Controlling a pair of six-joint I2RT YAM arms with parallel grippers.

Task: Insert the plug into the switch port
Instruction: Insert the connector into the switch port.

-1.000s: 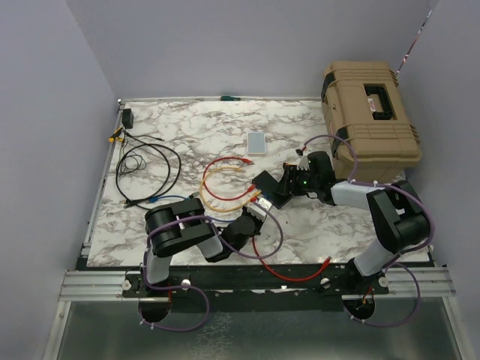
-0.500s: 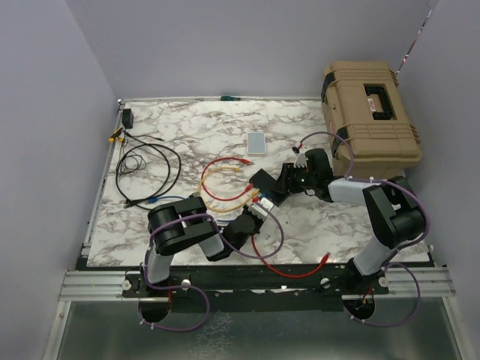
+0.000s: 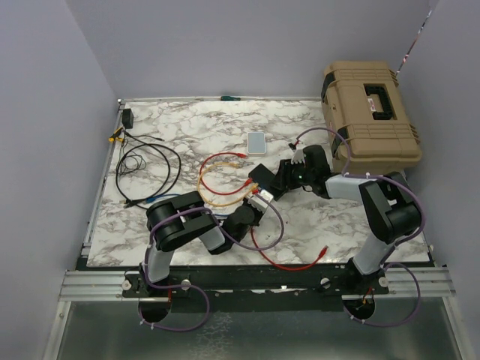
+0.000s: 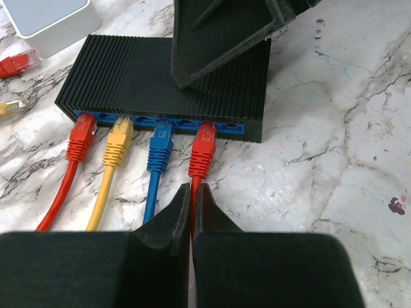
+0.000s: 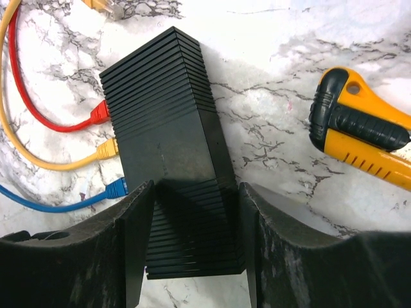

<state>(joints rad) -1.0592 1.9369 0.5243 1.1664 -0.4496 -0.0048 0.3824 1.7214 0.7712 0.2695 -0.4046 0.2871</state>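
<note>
Four plugs (image 4: 160, 144) line the port edge of the switch (image 4: 160, 70). Whether the fourth plug (image 4: 203, 151), red and rightmost, is fully seated is hard to tell. The left gripper (image 4: 192, 199) is pinched tight on its red cable (image 4: 195, 185), hiding the stretch below. The right gripper (image 5: 196, 189) clamps the switch, one finger covering part of its top and the other at its back side. A yellow-handled tool (image 5: 366, 138) is cut off at the edge. The switch lies near the middle of the white marble table (image 3: 187, 120), with pale lilac walls (image 3: 225, 45) around and a tan case (image 3: 369, 112) at right.
</note>
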